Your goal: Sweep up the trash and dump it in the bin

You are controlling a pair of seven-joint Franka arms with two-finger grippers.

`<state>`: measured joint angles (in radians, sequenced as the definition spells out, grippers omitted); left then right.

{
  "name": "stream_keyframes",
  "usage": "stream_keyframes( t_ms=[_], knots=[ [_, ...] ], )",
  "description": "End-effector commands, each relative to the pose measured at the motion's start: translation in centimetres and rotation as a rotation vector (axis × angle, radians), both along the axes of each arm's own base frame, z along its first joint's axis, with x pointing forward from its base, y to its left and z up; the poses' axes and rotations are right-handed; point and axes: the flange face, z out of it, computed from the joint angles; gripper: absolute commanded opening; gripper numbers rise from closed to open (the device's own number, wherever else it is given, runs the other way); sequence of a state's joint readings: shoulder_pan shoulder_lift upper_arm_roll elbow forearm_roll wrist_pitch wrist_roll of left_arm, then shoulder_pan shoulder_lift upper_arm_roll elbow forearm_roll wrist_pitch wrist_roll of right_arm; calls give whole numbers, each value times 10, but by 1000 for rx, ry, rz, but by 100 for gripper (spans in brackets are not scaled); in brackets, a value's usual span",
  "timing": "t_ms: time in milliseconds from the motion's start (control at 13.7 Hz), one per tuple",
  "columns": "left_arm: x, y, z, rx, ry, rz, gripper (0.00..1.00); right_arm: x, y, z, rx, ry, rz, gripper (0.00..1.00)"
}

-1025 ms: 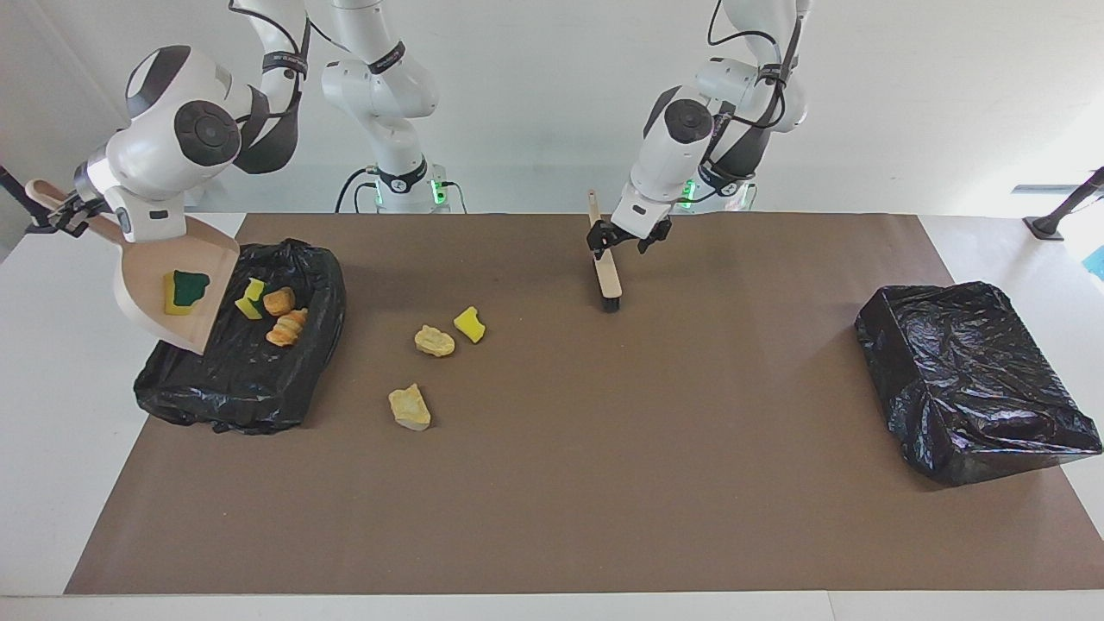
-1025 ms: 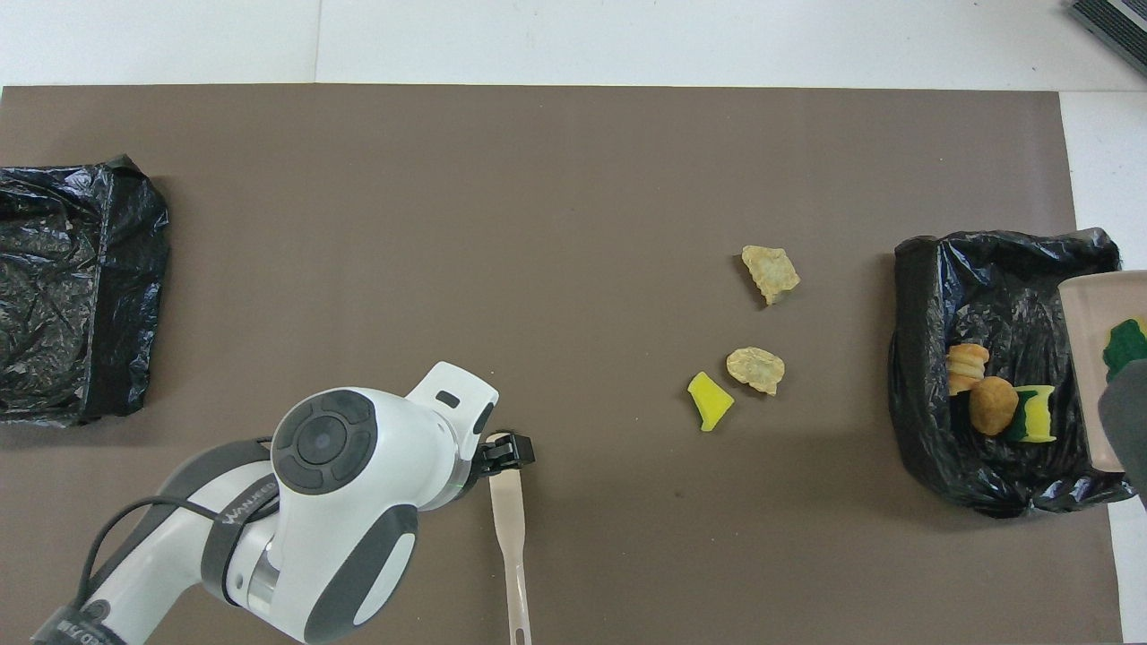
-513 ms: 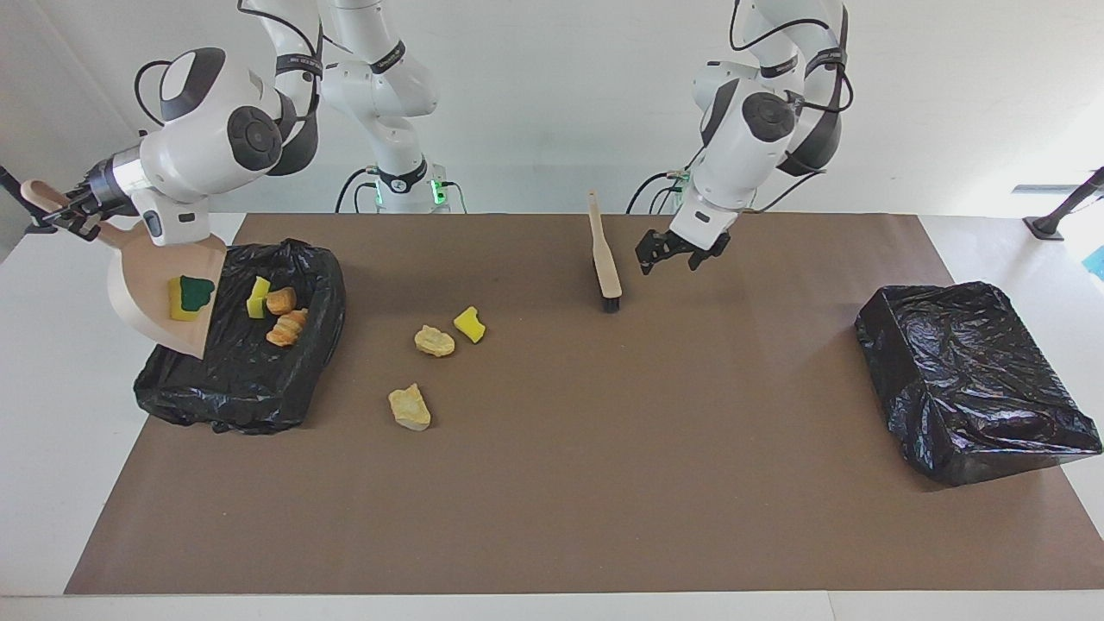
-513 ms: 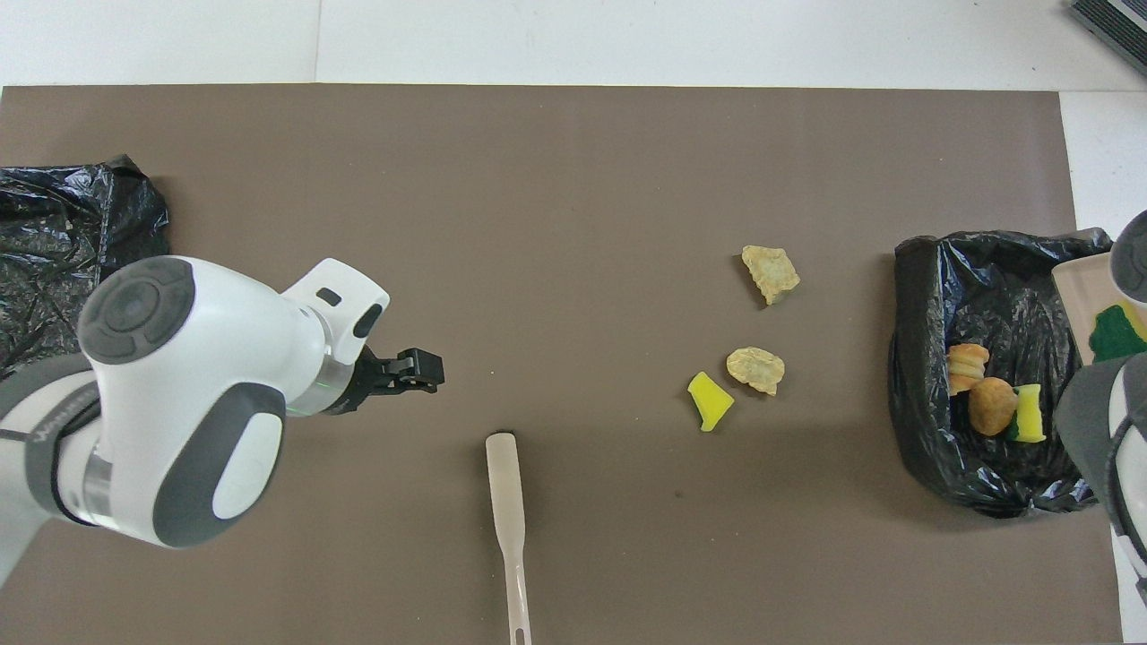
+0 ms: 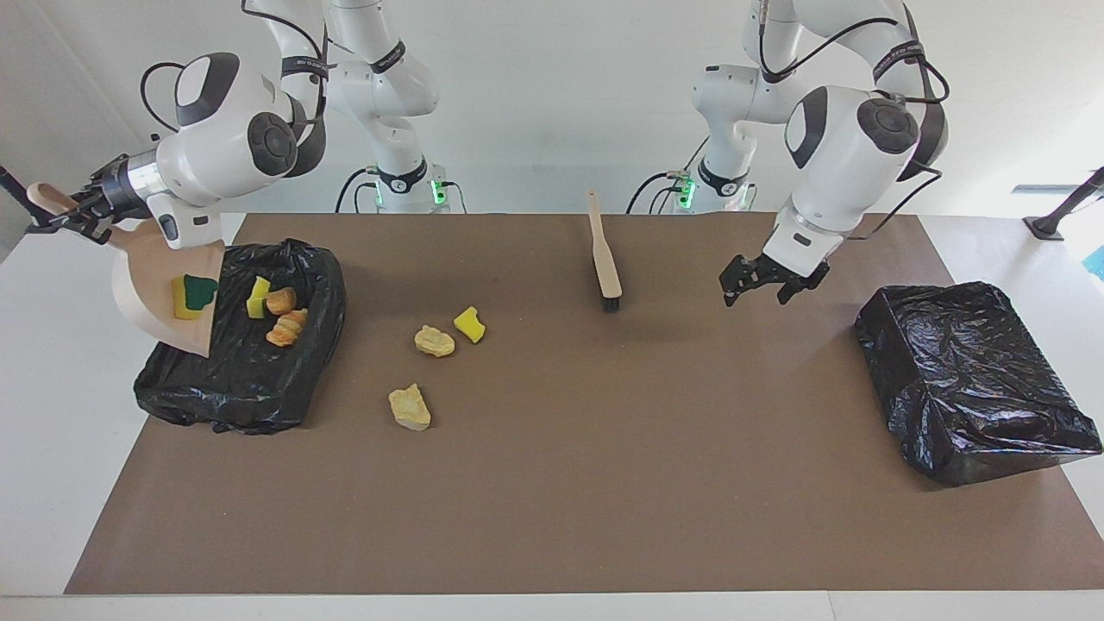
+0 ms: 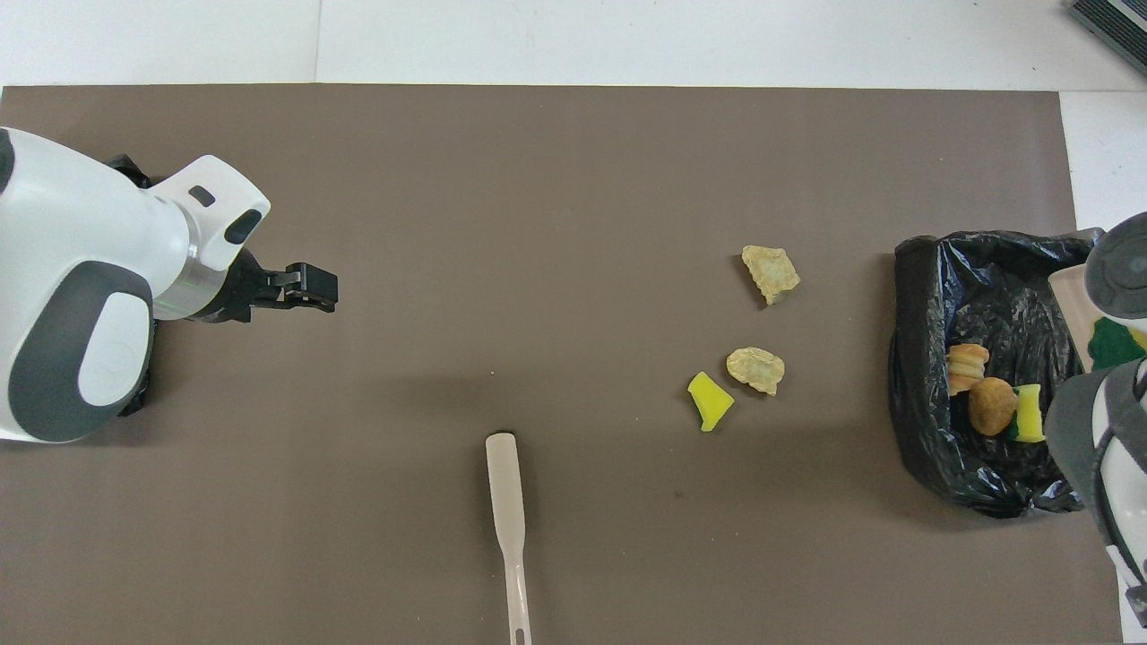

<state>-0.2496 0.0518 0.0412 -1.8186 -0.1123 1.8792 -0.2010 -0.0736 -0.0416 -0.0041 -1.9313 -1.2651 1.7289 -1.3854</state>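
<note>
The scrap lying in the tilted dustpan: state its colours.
The sponge scrap is yellow with a dark green face, clearest in the facing view.

Three scraps lie loose on the brown mat, well apart from the open left gripper [image 5: 766, 289]: a yellow sponge wedge [image 5: 469, 324], a tan lump [image 5: 434, 341] close beside it, and a pale-yellow lump [image 5: 409, 407] farther from the robots. Below the right gripper [image 5: 65, 217], shut on the dustpan [image 5: 147, 289] handle, a yellow-green sponge [image 5: 191, 295] rests in the tilted pan; another sponge [image 5: 256, 297] and two orange lumps [image 5: 283, 315] lie in the black-lined bin [image 5: 241, 379].

Left arm bent at the elbow, wrist angled down; left gripper [image 5: 769, 285] [image 6: 309, 287] hangs in the air, fingers apart, holding nothing. Right arm stretched out sideways from its base, wrist near level; right gripper [image 5: 65, 216] clamped.
</note>
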Motion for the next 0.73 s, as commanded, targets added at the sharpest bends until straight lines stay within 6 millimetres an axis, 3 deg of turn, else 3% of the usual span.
stream_keyframes(
  t_ms=[0, 146, 366, 513, 659],
  knots=[
    [11, 32, 31, 12, -13, -67, 100, -4, 10, 10, -82, 30, 122, 0],
    [7, 52, 52, 12, -9, -93, 100, -1, 10, 12, -102, 17, 139, 0],
    [-5, 64, 95, 30, 3, -121, 100, -7, 12, 12, -107, 38, 110, 0],
    [-8, 81, 104, 66, 11, -203, 100, -8, 37, 14, -98, 40, 105, 0],
    [-11, 102, 112, 66, -4, -174, 100, -7, 41, 22, -88, 2, 79, 0]
  ],
)
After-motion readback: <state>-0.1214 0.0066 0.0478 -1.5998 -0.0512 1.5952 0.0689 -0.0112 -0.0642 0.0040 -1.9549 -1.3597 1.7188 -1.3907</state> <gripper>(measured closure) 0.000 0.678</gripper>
